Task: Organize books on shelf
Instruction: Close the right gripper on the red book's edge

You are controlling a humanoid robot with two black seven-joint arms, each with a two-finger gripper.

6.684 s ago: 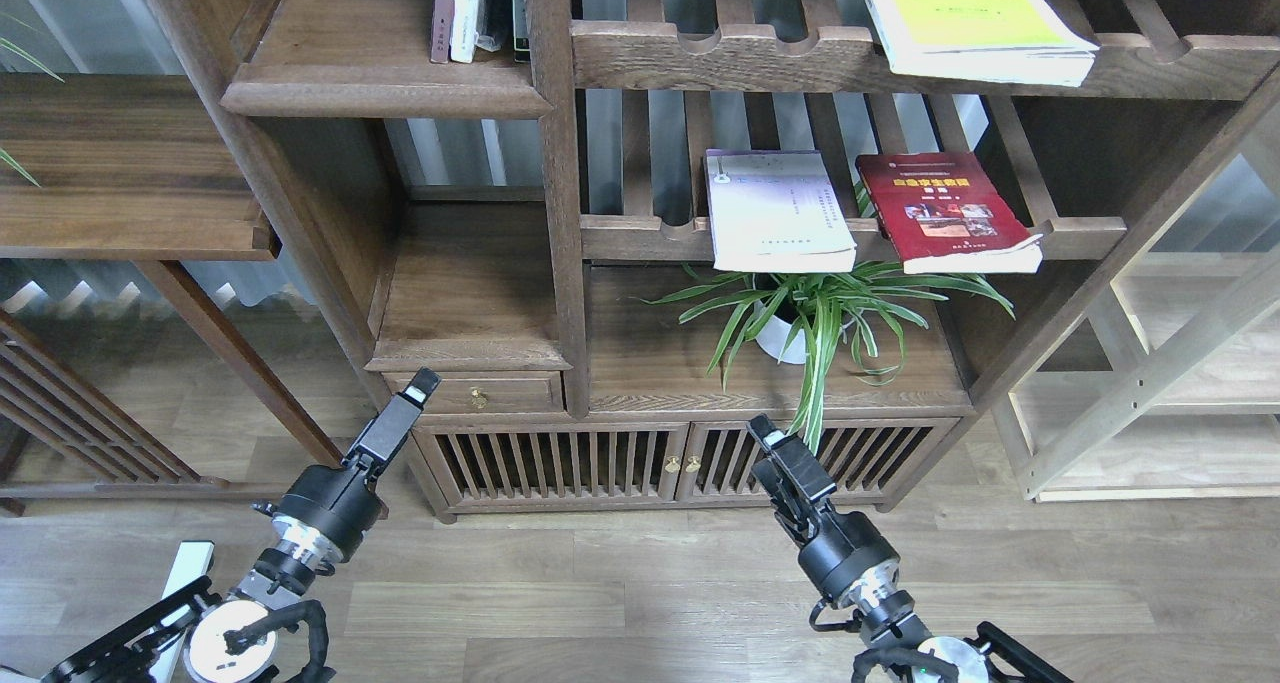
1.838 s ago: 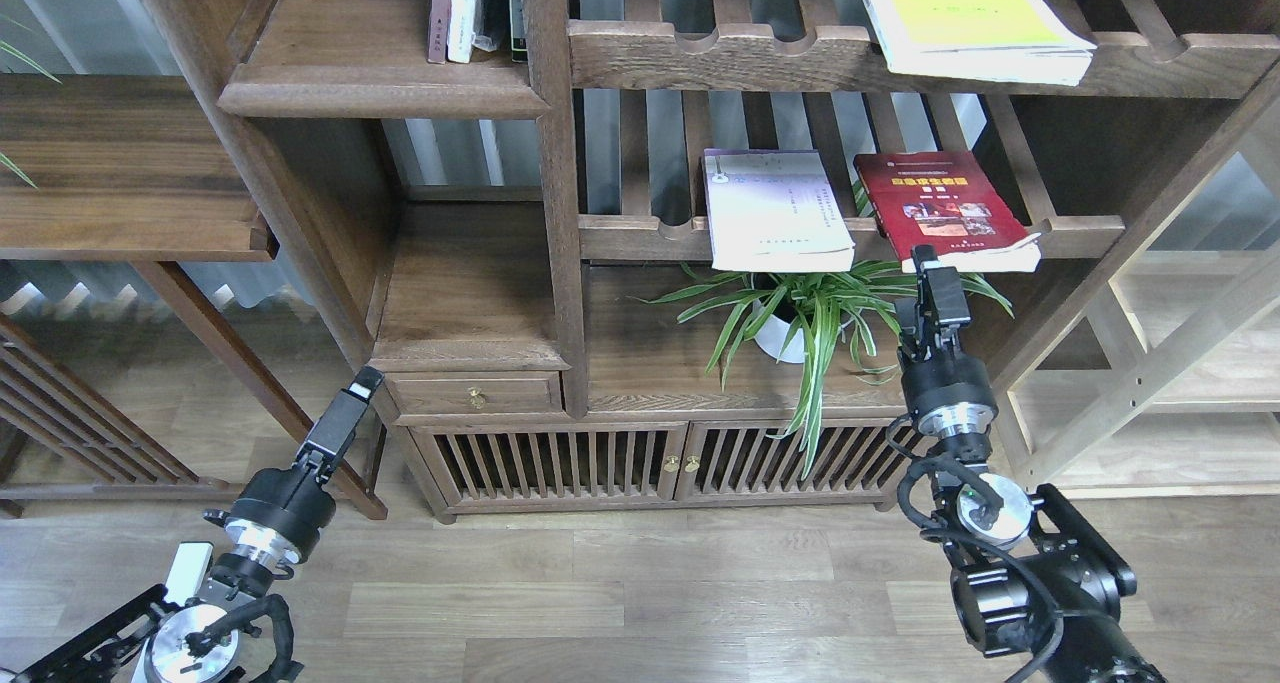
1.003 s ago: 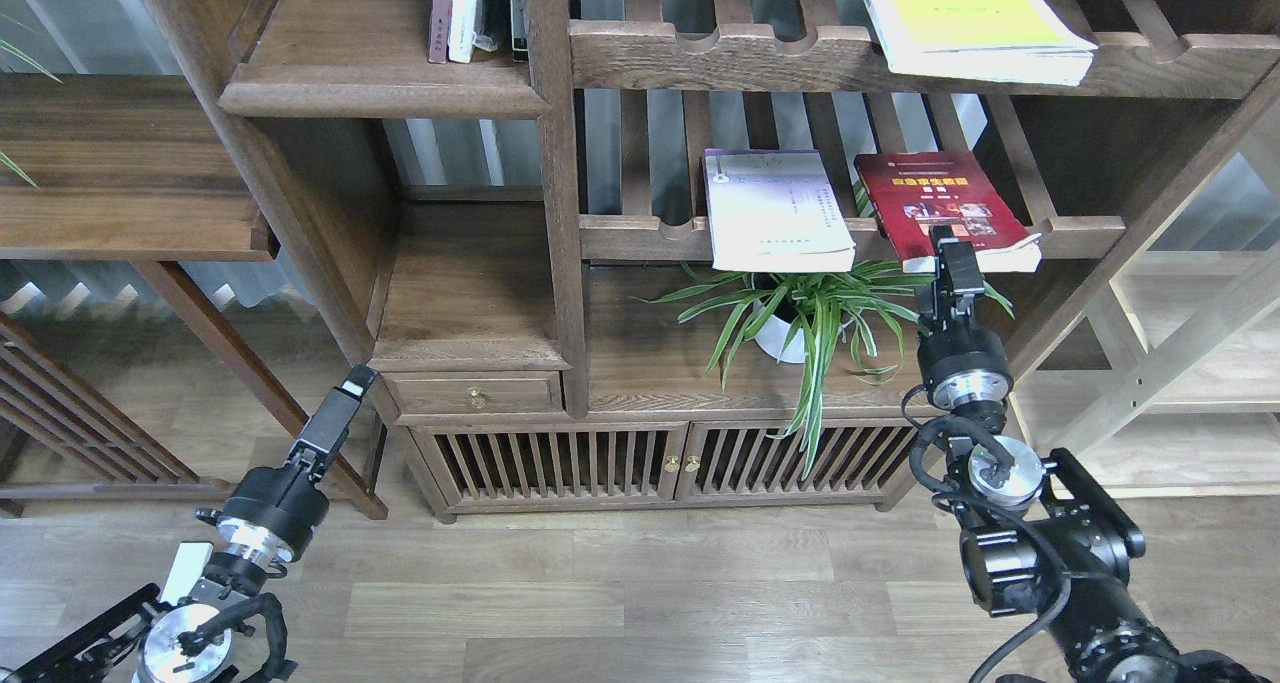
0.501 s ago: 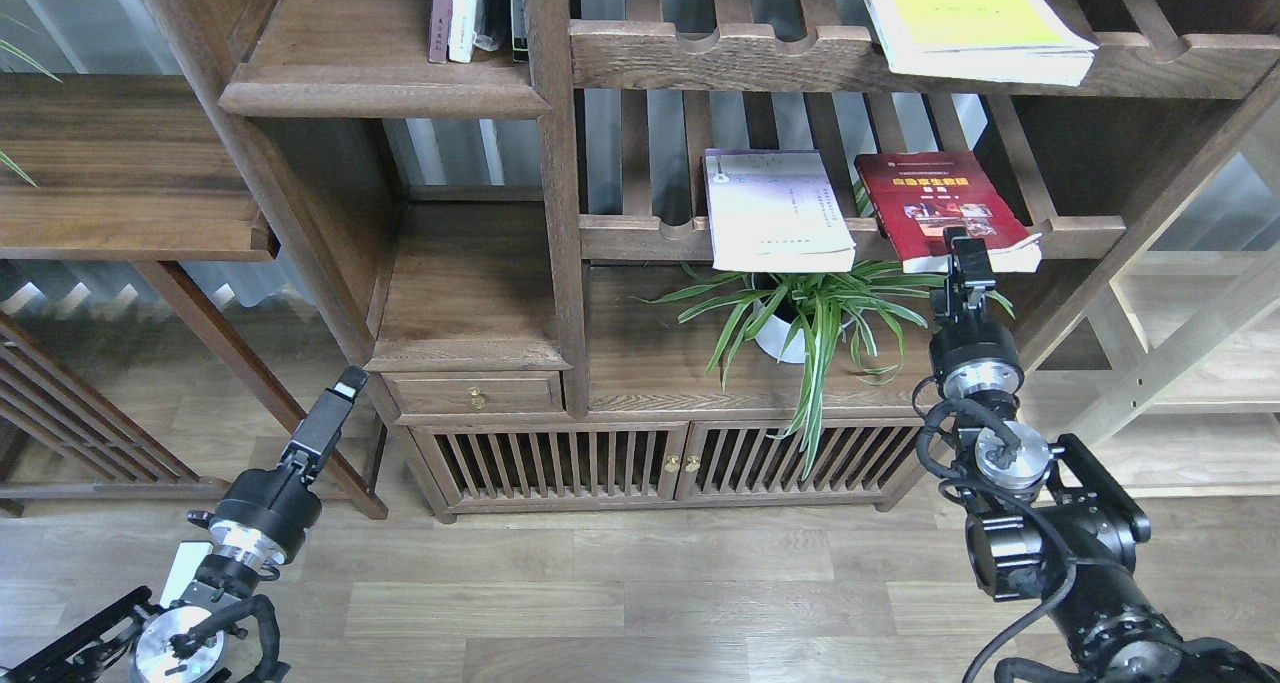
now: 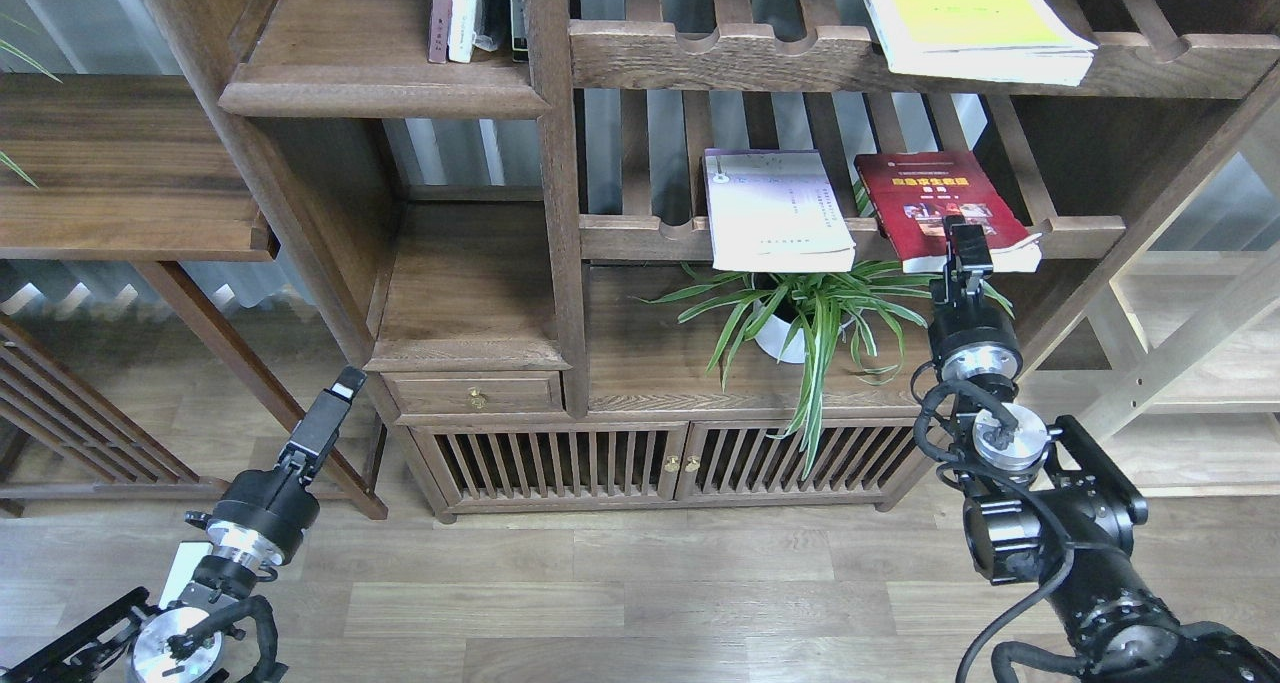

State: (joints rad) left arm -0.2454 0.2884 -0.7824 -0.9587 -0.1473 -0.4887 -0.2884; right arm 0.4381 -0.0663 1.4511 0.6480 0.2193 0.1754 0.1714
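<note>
The dark red book [image 5: 925, 198] and the white-lavender book [image 5: 775, 208] lie flat on the middle slatted rack, overhanging its front rail. The yellow-green book [image 5: 965, 18] lies on the upper slatted rack. At the cabinet's left are two solid dark-brown shelf boards with moulded lips: an upper one [image 5: 380, 91] and a bare lower one [image 5: 468, 303]. My right gripper [image 5: 968, 235] points up at the red book's near edge and overlaps it; its fingers are dark and cannot be told apart. My left gripper [image 5: 345, 385] is low at the left, far from the books.
Thin upright books [image 5: 455, 8] stand on the upper solid board. A potted spider plant [image 5: 800, 318] sits under the middle rack, just left of my right arm. A drawer [image 5: 475, 395] and slatted doors [image 5: 660, 458] are below. Pale shelving [image 5: 1180, 363] stands at the right.
</note>
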